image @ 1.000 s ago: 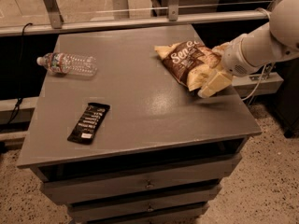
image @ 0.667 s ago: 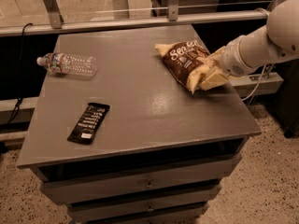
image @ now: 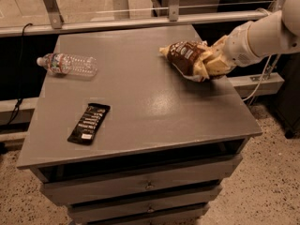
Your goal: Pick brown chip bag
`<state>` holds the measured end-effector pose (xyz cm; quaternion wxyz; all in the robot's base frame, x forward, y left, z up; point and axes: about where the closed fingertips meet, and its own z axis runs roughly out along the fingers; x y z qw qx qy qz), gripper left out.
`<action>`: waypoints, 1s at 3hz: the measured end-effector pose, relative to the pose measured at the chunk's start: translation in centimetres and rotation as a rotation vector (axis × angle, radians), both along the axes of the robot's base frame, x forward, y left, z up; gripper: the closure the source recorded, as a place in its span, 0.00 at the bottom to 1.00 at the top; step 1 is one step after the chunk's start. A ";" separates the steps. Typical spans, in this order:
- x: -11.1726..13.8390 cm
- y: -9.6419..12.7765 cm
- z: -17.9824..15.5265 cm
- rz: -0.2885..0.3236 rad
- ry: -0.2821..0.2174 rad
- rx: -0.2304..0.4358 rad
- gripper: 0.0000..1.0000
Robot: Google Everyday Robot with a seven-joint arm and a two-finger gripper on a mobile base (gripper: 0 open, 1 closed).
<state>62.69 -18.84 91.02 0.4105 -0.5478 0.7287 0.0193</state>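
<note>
Apparently the grasp is made: the gripper, reaching in over the right edge of the table, looks clenched on the right end of the brown chip bag. The bag sits near the far right corner, and a thin shadow beneath it suggests it is barely off the top. The lift is the step in hand. It calls for a steady, straight rise without loosening on the crinkly bag. The bottle and black bar lie well apart, toward the left edge.

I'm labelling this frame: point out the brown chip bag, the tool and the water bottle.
brown chip bag [image: 185,55], camera view, dark brown centre.
tool [image: 210,65], camera view, its tip at the bag's right end.
water bottle [image: 70,64], camera view, clear body.
</note>
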 end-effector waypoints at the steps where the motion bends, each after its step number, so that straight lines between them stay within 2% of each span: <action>1: 0.3 2.0 3.8 0.055 -0.088 0.061 1.00; 2: 1.0 3.4 7.7 0.081 -0.185 0.128 1.00; 3: 1.3 3.1 12.6 0.086 -0.268 0.185 1.00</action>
